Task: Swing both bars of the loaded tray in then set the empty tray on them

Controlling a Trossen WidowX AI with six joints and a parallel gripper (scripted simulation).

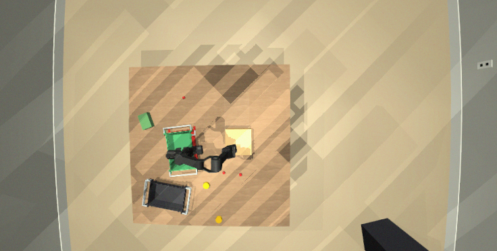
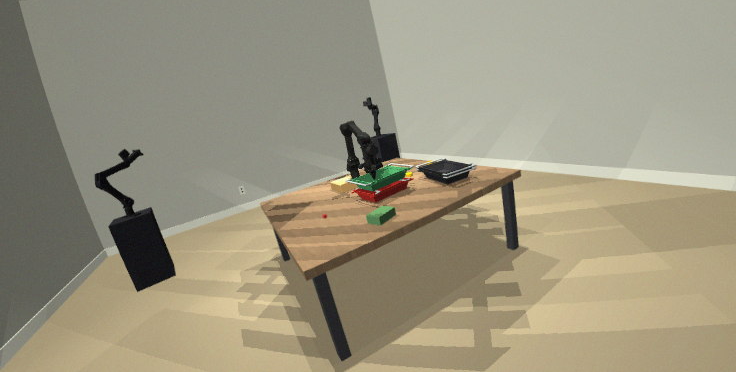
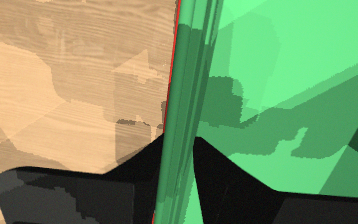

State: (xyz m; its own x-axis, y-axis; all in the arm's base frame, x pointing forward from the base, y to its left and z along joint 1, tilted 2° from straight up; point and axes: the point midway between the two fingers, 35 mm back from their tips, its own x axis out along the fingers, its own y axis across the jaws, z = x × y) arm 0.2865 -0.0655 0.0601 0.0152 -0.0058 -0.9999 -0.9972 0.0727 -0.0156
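The green empty tray (image 1: 177, 140) (image 2: 394, 176) (image 3: 305, 35) hangs over the red tray (image 1: 194, 140) (image 2: 383, 193). My gripper (image 2: 374, 176) (image 3: 181, 140) is shut on the green tray's long rim, one finger outside the wall and one inside. The green tray's wire bars stand out at its ends, one bar (image 1: 177, 126) at the top of the top view. The green tray looks slightly tilted in the exterior view. Only a strip and the ends of the red tray show; its load and most of its bars are hidden. I cannot tell whether the trays touch.
A black tray (image 1: 167, 196) (image 2: 445, 168) with wire bars stands beside the pair. A green block (image 1: 146, 121) (image 2: 381, 215), a pale yellow block (image 1: 244, 140) (image 2: 339, 185), a yellow disc (image 1: 206, 185), an orange one (image 1: 218, 219) and small red cubes (image 1: 183, 97) lie around.
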